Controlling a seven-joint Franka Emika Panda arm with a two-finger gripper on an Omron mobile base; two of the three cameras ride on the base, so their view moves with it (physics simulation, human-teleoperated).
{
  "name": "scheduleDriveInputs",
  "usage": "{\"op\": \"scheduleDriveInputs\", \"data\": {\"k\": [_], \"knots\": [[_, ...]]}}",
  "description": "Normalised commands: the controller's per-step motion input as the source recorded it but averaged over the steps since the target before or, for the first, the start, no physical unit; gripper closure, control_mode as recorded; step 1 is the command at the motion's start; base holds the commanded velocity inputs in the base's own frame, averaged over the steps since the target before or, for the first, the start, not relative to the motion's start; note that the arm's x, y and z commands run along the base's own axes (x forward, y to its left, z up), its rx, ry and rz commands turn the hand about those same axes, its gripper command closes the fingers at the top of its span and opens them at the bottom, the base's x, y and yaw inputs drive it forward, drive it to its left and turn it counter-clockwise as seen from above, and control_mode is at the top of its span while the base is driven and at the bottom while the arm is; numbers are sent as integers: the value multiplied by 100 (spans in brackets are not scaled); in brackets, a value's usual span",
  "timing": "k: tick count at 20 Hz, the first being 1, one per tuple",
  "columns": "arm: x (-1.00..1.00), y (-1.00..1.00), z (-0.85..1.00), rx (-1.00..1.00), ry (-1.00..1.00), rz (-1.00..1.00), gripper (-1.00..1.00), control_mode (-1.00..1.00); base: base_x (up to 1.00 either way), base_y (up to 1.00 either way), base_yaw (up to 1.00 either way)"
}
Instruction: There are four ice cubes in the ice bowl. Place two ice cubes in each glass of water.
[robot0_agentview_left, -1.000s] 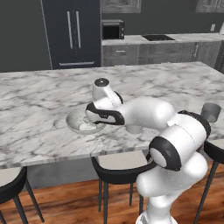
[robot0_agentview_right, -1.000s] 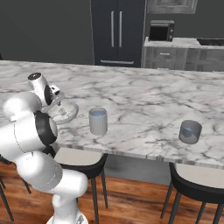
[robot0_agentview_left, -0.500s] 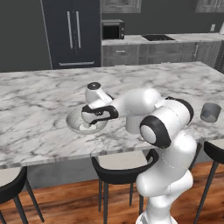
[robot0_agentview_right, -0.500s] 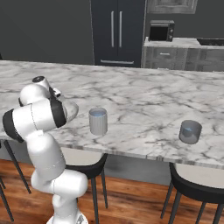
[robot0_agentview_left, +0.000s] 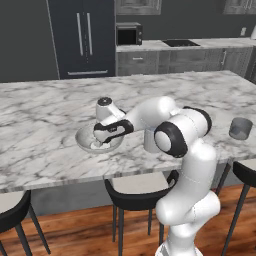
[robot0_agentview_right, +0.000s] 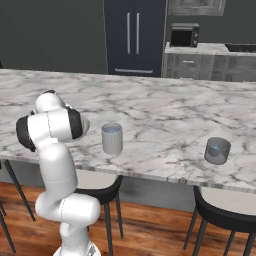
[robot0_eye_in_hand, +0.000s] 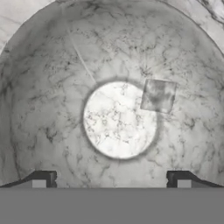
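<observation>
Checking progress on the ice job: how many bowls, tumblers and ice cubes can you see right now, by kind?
Ice bowl: 1
Water tumblers: 2
Ice cube visible in the bowl: 1
Total: 4

A grey-veined marble counter (robot0_agentview_right: 165, 115) carries the ice bowl (robot0_agentview_left: 85, 141) and two tumblers (robot0_agentview_right: 112, 138) (robot0_agentview_right: 217, 150).
</observation>
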Motion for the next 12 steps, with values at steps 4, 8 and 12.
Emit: {"op": "scheduleDriveInputs", "data": {"k": [4,8,12], "knots": [[38,0,-20,0,0,-1,-100,-100,0,0,0],[41,17,-17,0,0,-2,-100,-100,0,0,0],[33,22,-16,0,0,-3,-100,-100,0,0,0]]}}
